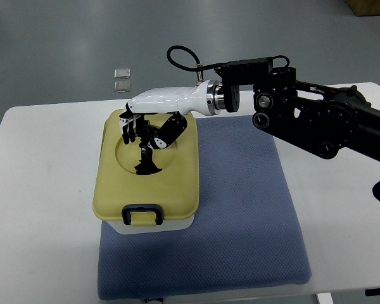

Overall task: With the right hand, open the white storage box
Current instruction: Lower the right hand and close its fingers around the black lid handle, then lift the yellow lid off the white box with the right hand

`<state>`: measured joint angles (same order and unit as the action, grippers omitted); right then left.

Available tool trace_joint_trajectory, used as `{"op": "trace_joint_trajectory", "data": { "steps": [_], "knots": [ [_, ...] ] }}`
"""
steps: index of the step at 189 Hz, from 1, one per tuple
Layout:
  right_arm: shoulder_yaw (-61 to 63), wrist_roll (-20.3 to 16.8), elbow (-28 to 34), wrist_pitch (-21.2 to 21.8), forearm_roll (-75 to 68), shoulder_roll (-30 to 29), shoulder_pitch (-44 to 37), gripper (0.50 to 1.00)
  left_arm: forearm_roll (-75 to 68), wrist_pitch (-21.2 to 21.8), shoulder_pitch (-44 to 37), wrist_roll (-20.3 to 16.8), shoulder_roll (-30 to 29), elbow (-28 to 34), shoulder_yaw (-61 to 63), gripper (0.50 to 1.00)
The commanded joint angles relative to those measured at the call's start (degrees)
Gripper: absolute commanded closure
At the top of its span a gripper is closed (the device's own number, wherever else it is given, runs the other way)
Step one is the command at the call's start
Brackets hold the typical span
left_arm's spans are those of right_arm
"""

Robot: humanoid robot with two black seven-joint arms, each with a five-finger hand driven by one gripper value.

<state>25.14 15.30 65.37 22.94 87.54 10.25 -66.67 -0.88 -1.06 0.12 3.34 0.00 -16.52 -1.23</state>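
Note:
The storage box has a pale yellow lid on a white base and lies on the left part of a blue mat. A dark blue latch handle sits at its near edge, and the lid is down. My right hand, white with black fingers, hovers over the far half of the lid above a round recess. Its fingers hang down, closing. I cannot tell whether the fingertips touch the lid. The left arm does not show.
The blue mat covers the middle of a white table. My black right forearm reaches across from the right, over the mat's far corner. Two small packets lie on the grey floor beyond the table.

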Motion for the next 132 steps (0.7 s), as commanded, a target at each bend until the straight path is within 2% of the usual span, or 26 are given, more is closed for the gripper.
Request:
{"op": "trace_joint_trajectory", "data": {
  "steps": [1, 39, 63, 113, 132],
  "knots": [
    [0.2, 0.0, 0.0, 0.0, 0.0, -0.1, 0.0, 1.0, 0.0, 0.0, 0.1, 0.0, 0.0, 0.0, 0.0, 0.5],
    [1.1, -0.2, 0.0, -0.5, -0.4, 0.2, -1.7, 1.0, 0.0, 0.0, 0.0, 0.0, 0.0, 0.0, 0.0, 0.5],
    [1.5, 0.0, 0.5, 0.8, -1.0, 1.4, -4.3, 1.0, 0.0, 0.0, 0.0, 0.0, 0.0, 0.0, 0.0, 0.5],
    [9.2, 0.0, 4.7, 12.1, -2.3, 9.8, -5.8, 1.0, 0.0, 0.0, 0.0, 0.0, 0.0, 0.0, 0.0, 0.5],
    [11.0, 0.1, 5.6, 12.1, -2.4, 14.2, -5.7, 1.0, 0.0, 0.0, 0.0, 0.0, 0.0, 0.0, 0.0, 0.5]
  ]
}}
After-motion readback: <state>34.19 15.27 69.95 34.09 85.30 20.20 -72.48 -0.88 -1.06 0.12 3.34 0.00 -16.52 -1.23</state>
